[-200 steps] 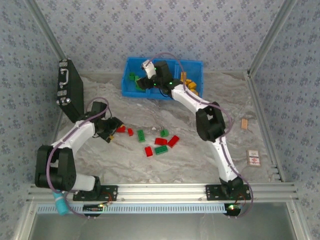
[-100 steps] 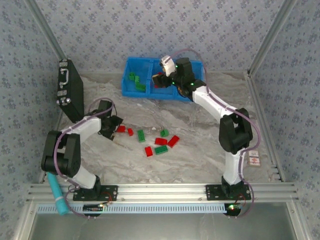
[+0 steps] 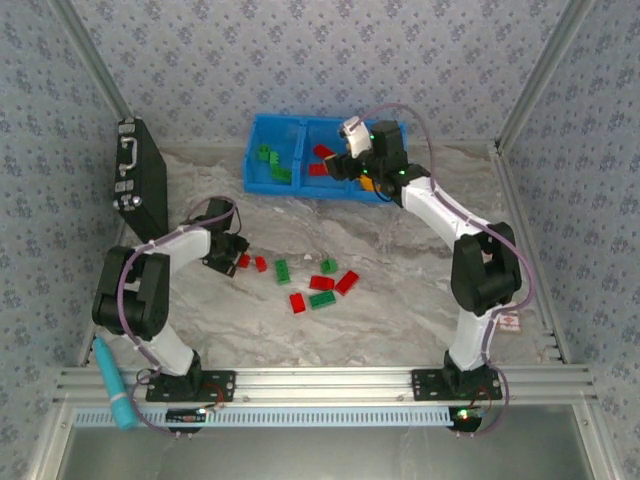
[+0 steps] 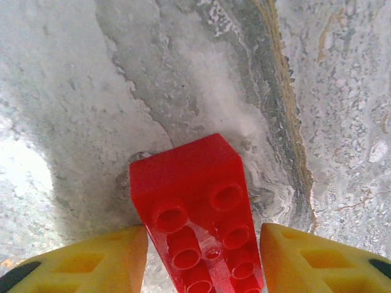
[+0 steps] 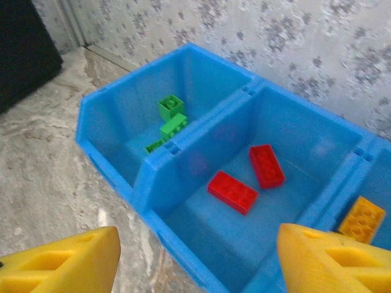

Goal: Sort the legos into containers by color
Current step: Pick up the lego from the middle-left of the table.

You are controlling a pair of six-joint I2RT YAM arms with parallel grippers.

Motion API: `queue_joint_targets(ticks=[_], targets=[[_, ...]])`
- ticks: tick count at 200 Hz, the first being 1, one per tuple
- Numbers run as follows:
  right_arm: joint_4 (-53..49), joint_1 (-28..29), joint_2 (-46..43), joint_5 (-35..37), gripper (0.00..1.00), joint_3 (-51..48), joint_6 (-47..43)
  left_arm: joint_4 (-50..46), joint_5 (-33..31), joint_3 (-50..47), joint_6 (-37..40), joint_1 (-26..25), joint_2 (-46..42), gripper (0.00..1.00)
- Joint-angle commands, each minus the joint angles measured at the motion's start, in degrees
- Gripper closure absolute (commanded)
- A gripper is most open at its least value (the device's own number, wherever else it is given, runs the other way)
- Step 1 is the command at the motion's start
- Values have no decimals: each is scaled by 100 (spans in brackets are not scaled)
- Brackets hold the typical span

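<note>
A red lego (image 4: 195, 207) lies studs-up on the marbled table between the yellow fingers (image 4: 91, 259) of my left gripper (image 4: 204, 262), which is open around it with a gap on the right side. In the top view this left gripper (image 3: 228, 252) is at the left end of several loose red and green legos (image 3: 320, 284). My right gripper (image 5: 195, 250) hangs open and empty over the front wall of the blue bin (image 5: 165, 155). Green legos (image 5: 172, 116) lie in the left compartment, two red legos (image 5: 232, 191) in the middle one, an orange lego (image 5: 361, 218) in the right one.
A black case (image 3: 140, 180) with a silver handle leans at the left wall. A teal object (image 3: 115, 385) lies by the left arm's base. A small tan piece (image 3: 490, 247) and a card (image 3: 508, 318) rest at the right side of the table.
My right gripper has swung rightward from the bin's left compartment to its middle and right part. My left gripper has come down onto the red lego while its arm reached forward.
</note>
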Motion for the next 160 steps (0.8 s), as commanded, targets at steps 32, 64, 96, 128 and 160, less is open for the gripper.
queue_joint_targets(ticks=[32,64,96,128,160], targets=[[-238,-159,-547,514,30,-436,-394,-141,280,261,454,-96,444,62],[-558,-207,-886,606,28,-789,-130,-729,-27,942,1217,-198,433,71],[-1033,-247,-1291,646,27,-1320,1141,-1330,-415,1982,2015,-410,599,73],[-1526,-151,-1752,575,28,-2112,2460,-1597,-697,3358,2704,-678,928,73],[-1974,-57,-2303,785,29,-2613,3349,-1753,-895,5113,3380,-1020,1630,73]])
